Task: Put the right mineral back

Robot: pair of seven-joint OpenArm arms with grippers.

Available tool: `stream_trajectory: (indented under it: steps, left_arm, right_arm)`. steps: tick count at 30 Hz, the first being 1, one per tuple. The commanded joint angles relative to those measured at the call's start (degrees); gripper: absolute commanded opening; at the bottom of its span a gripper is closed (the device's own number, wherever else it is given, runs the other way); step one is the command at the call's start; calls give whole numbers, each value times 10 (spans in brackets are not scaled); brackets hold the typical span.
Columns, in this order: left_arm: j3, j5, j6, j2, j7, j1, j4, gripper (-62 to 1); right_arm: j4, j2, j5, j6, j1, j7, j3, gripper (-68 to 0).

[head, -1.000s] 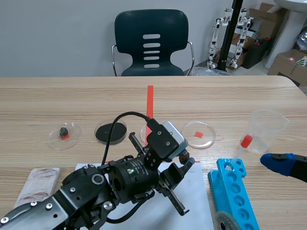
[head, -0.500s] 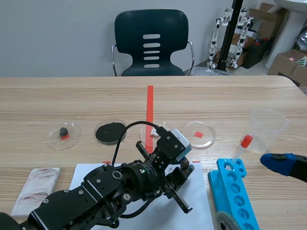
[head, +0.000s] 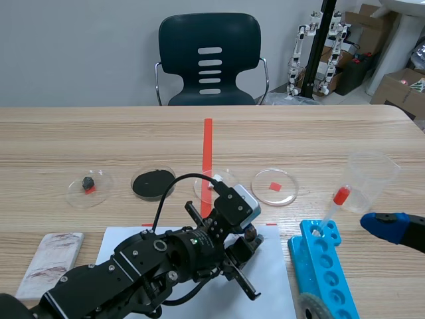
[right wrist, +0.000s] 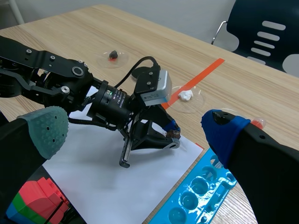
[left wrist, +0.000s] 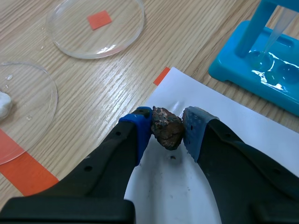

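Left gripper (left wrist: pixel 168 127), closed on the brown mineral (left wrist: pixel 167 132), which is held only at the fingertips (left wrist: pixel 139 128) over the far right corner of the white paper (left wrist: pixel 243 130). The empty red-marked dish (left wrist: pixel 70 39) lies just beyond, far right. Risk: so shallow a pinch may let the irregular stone twist free. The left wrist view shows this contact. The scene view hides it but shows the row of dishes (head: pixel 72 191).

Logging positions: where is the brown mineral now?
Left wrist view: the brown mineral sits pinched in the left gripper over a corner of the white paper, near the red-square petri dish.
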Motion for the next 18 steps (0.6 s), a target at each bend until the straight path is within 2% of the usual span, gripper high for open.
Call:
stream_trajectory:
  steps: [1, 3, 12, 18]
  left_arm:
    - [0, -4, -5, 5, -8, -7, 5, -506]
    - [0, -4, -5, 5, -6, -6, 5, -495]
    - [0, -4, -5, 5, 4, -6, 5, -322]
    - [0, -4, -5, 3, 4, -6, 5, -69]
  right_arm:
    - [12, 0, 2, 0, 5, 9, 2, -84]
    - [12, 0, 2, 0, 5, 9, 2, -84]
    - [12, 0, 2, 0, 5, 9, 2, -84]
    - [12, 0, 2, 0, 5, 9, 2, -84]
